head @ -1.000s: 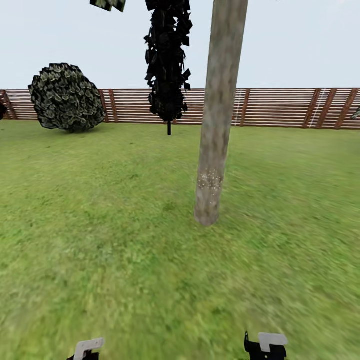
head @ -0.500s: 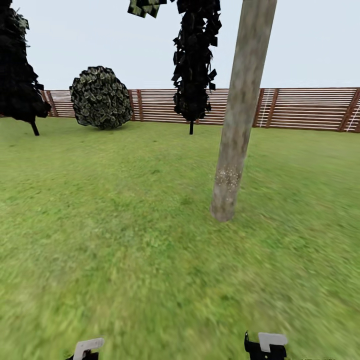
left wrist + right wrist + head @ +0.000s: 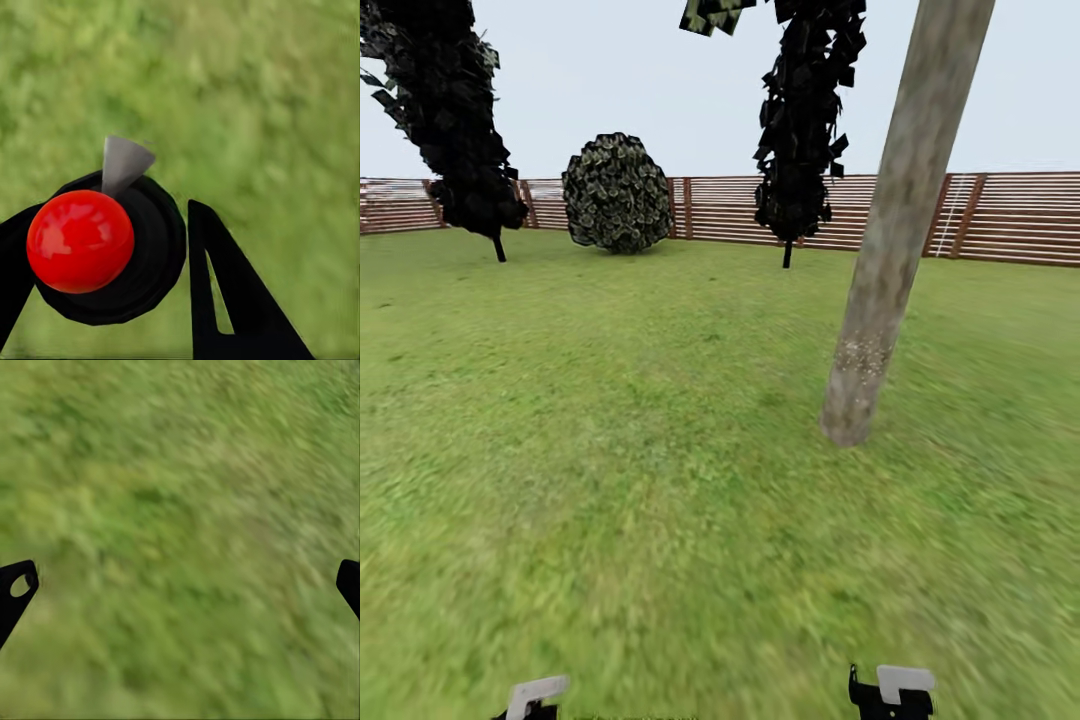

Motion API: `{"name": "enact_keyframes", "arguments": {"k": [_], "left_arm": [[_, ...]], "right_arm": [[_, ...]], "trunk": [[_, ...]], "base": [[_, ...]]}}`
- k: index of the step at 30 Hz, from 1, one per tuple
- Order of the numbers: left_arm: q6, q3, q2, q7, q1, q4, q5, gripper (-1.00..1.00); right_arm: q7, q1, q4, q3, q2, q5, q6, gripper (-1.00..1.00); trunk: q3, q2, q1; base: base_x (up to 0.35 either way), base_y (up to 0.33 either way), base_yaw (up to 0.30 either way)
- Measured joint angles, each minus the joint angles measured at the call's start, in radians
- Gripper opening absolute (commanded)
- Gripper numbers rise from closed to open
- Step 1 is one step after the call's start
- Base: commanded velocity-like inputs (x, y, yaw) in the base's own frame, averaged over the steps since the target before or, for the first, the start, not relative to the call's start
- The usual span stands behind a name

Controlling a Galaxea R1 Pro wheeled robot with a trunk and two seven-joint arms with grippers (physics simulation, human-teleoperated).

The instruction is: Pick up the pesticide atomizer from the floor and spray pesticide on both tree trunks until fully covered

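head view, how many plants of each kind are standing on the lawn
thick pale tree trunk: 1
dark cone-shaped conifers: 2
round leafy bush: 1
total: 4

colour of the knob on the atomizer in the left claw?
Glossy red knob, clearest in the left wrist view.

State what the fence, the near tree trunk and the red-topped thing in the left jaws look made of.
Fence: looks like brown wooden slats, horizontal, matte.
Tree trunk: rough bark, pale grey-tan, mottled, white specks low down.
Atomizer: glossy red ball, probably plastic by its highlights, on a matte black body; the material is unsure.
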Motion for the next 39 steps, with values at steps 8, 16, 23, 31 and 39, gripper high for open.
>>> {"name": "enact_keyframes", "arguments": {"k": [8,16,23,31,39], "left_arm": [[0.000,0.000,0.000,-0.001,0.000,0.000,-0.001,-1.00],[0.002,0.000,-0.001,0.000,0.000,0.000,-0.001,-1.00],[0.004,0.002,-0.002,0.002,0.000,0.000,0.001,-1.00],[0.000,0.012,0.008,0.001,0.000,0.000,0.078,-1.00],[-0.001,0.012,0.008,-0.002,0.000,0.000,0.090,-1.00]], "right_arm": [[0.000,0.000,0.000,0.000,0.000,0.000,0.000,1.00],[0.000,0.000,0.000,0.000,0.000,0.000,-0.001,1.00],[0.000,0.000,0.000,0.000,0.000,0.000,0.000,1.00],[0.000,0.000,0.000,0.000,0.000,0.000,0.000,1.00],[0.000,0.000,0.000,0.000,0.000,0.000,0.001,1.00]], "trunk": [[-0.003,0.000,0.000],[-0.003,0.000,0.000],[-0.003,0.000,0.000],[-0.003,0.000,0.000],[-0.003,0.000,0.000]], "base": [[0.000,0.000,0.282],[0.000,0.000,0.282],[0.000,0.000,0.282],[0.000,0.000,0.282],[0.000,0.000,0.282]]}}
